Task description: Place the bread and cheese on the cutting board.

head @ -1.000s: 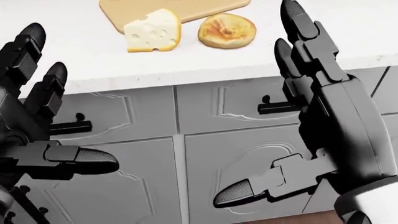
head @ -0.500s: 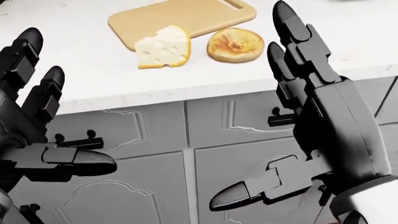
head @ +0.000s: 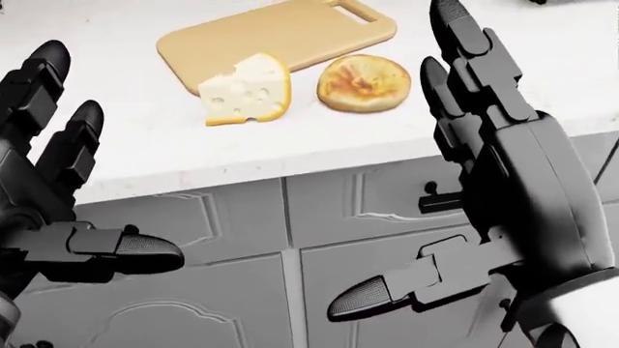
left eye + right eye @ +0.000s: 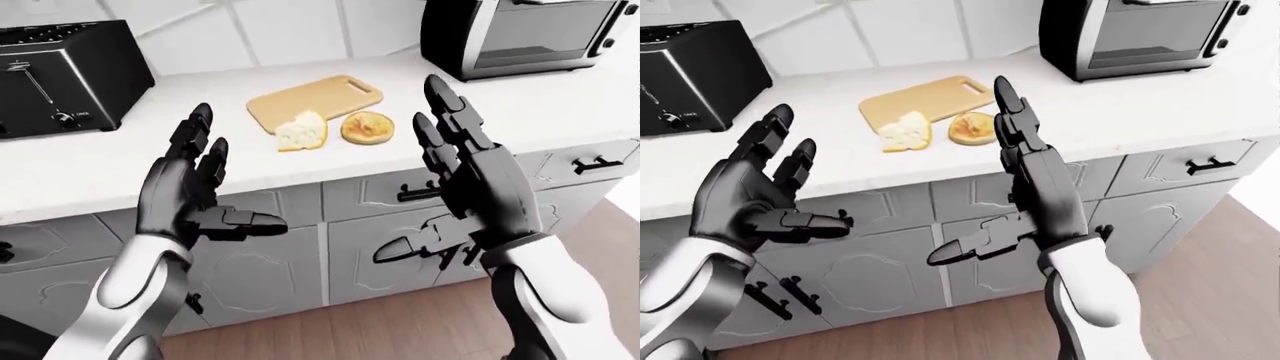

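Cheese (image 3: 244, 90): pale yellow wedge with holes, orange rind, lying on the white desk (image 3: 145, 145) with one corner overlapping the cutting board (image 3: 281, 32) edge. Bread (image 3: 363, 82): round golden-brown slice, flat on the desk just right of the cheese, just below the board, not on it. Board is tan with a handle slot, angled.

Head view shows the food, board, desk edge, grey cabinet doors and both hands close up. Left-eye view adds a black toaster (image 4: 60, 75) at left and a black toaster oven (image 4: 520, 34) top right, plus wood floor.

Left hand (image 4: 190, 191) and right hand (image 4: 460, 180) both spread, fingers up, thumbs pointing inward, holding nothing. Both reach above the desk edge in the head view, well apart from the food; the right fingertips (image 3: 455, 22) rise just right of the bread.
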